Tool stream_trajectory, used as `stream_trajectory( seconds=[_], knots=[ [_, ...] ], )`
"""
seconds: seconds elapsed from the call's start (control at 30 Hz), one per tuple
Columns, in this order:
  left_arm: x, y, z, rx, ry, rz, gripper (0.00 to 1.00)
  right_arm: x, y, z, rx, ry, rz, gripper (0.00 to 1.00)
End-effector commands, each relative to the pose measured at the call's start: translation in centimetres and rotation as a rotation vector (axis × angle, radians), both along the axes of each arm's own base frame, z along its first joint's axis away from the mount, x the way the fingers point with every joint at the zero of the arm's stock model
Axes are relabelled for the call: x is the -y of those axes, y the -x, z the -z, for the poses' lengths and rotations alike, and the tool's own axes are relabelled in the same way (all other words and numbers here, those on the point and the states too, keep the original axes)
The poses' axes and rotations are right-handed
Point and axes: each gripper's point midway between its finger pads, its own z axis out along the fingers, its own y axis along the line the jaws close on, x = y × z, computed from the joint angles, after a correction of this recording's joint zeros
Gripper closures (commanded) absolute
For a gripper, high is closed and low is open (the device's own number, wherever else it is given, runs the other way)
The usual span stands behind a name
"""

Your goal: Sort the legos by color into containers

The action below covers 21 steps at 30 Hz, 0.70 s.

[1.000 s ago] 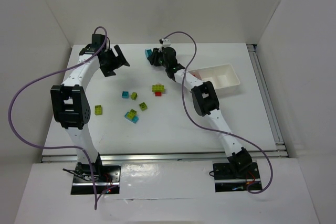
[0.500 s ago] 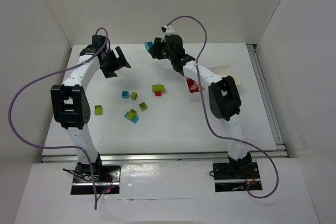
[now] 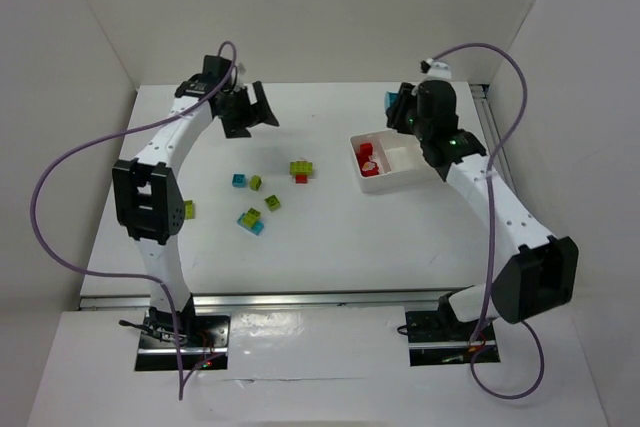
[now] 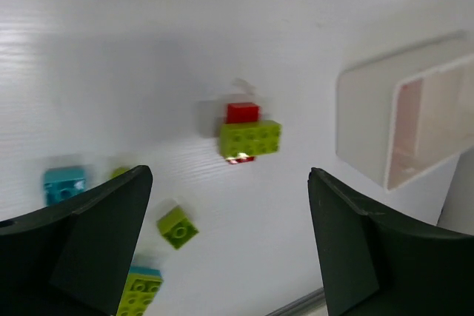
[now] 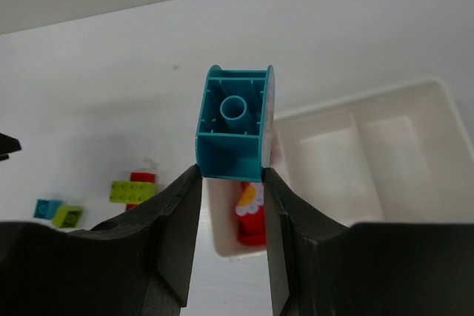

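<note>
My right gripper [image 3: 400, 109] is shut on a cyan-blue brick [image 5: 233, 123] and holds it in the air by the far left corner of the white three-compartment tray [image 3: 432, 170]. The tray's left compartment holds red bricks [image 3: 368, 159], which also show in the right wrist view [image 5: 252, 216]. My left gripper [image 3: 256, 111] is open and empty, high over the far left of the table. Loose on the table are a green-on-red stack [image 3: 301, 170], a cyan brick [image 3: 239, 181], green bricks [image 3: 256, 183] [image 3: 273, 203] [image 3: 188, 209] and a green-cyan stack [image 3: 250, 220].
The tray's middle and right compartments [image 5: 385, 153] look empty. The left wrist view shows the tray's left end [image 4: 363, 123] and the green-on-red stack [image 4: 248, 135]. White walls enclose the table on three sides. A metal rail [image 3: 510, 197] runs along the right edge.
My right arm has swung from the far middle of the table to the right, carrying the cyan-blue brick to the tray. My left gripper has shifted right.
</note>
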Motion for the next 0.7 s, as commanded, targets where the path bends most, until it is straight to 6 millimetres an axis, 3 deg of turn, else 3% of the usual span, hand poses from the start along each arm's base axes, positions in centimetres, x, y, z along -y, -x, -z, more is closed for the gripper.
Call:
stream_trajectory(
  seconds=[0.0, 0.03, 0.07, 0.1, 0.23, 0.5, 0.6, 0.63, 0.67],
  knots=[
    [7.1, 0.5, -2.3, 0.057, 0.038, 0.217, 0.05, 4.3, 3.0, 2.8, -0.114, 0.060, 0.108, 0.95],
    [8.3, 0.7, -2.4, 0.050, 0.048, 0.247, 0.05, 5.3, 3.2, 3.7, -0.133, 0.064, 0.129, 0.95],
    [9.4, 0.6, -1.3, 0.024, 0.045, 0.266, 0.05, 5.6, 3.4, 4.3, -0.152, 0.066, 0.131, 0.95],
    [11.4, 0.7, -2.3, 0.052, 0.064, 0.322, 0.05, 5.7, 3.6, 4.8, -0.161, 0.069, 0.131, 0.95],
    [14.6, 1.4, -2.1, 0.030, 0.115, 0.403, 0.05, 6.5, 3.1, 7.4, -0.214, 0.079, 0.138, 0.95],
    [14.6, 2.0, -2.6, 0.041, 0.096, 0.418, 0.05, 6.6, 0.1, 10.8, -0.249, 0.095, 0.116, 0.93],
    [14.0, 2.2, -3.1, 0.048, 0.072, 0.410, 0.05, 6.1, -1.2, 11.3, -0.261, 0.105, 0.087, 0.77],
    [13.9, 2.1, -3.0, 0.054, 0.060, 0.410, 0.05, 6.0, -1.4, 11.6, -0.275, 0.108, 0.086, 0.61],
    [13.6, 2.2, -2.8, 0.044, 0.048, 0.403, 0.05, 5.9, -1.8, 11.9, -0.287, 0.111, 0.086, 0.54]
  ],
)
